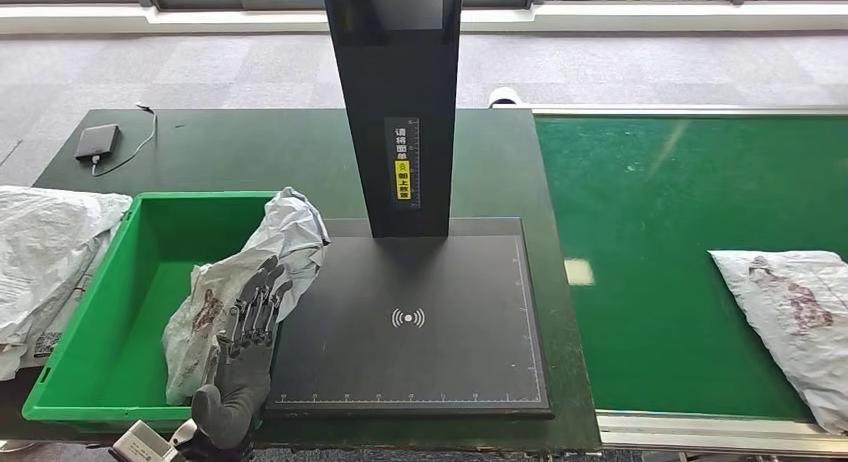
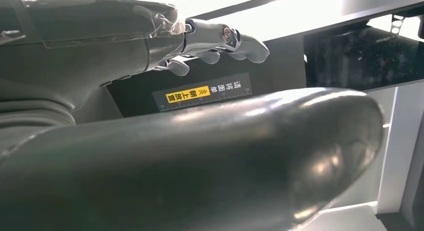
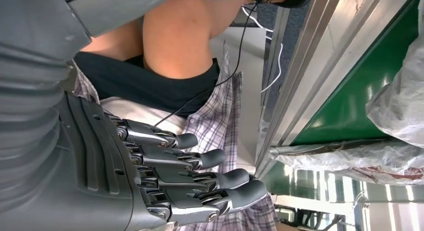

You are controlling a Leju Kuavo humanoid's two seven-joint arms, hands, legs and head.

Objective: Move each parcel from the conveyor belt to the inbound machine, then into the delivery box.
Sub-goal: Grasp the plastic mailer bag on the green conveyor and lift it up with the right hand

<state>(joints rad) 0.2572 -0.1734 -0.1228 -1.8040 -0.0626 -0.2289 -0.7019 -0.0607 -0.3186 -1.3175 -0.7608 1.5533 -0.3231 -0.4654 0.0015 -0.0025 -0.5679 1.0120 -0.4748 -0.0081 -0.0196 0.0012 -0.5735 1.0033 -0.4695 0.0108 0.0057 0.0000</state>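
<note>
A crumpled grey parcel (image 1: 255, 282) with reddish-brown marks is draped over the right wall of the green delivery box (image 1: 90, 367), its lower part hanging inside the box against that wall and its upper part rising above the rim, just beside the inbound machine (image 1: 420, 322). The left hand (image 1: 245, 352) lies open against this parcel from the front, its dark fingers (image 1: 262, 297) pressed upward against the plastic at the box's right wall; in the left wrist view the fingertips (image 2: 250, 45) show past wrinkled plastic, with the yellow label (image 2: 187, 94) of the machine's column behind them. Apart from that hanging parcel, the green floor of the box shows nothing lying in it. The inbound machine sits directly right of the box: a flat black platform with a white wireless mark (image 1: 408, 318) at its middle and a tall black column (image 1: 395, 92) rising from its far edge. Left of the box, more grey plastic bags (image 1: 45, 252) lie heaped, touching its left rim. Beyond the box, on the dark green desk (image 1: 250, 147), rests a small black device (image 1: 97, 142) with a cable. Right of the machine runs the green conveyor belt (image 1: 650, 242), carrying a second parcel (image 1: 795, 307) near its right end. The right hand (image 3: 190, 176) hangs below the belt's metal edge, released, its fingers apart and lightly bent around nothing, with a person in a plaid shirt (image 3: 215, 121) behind it.
</note>
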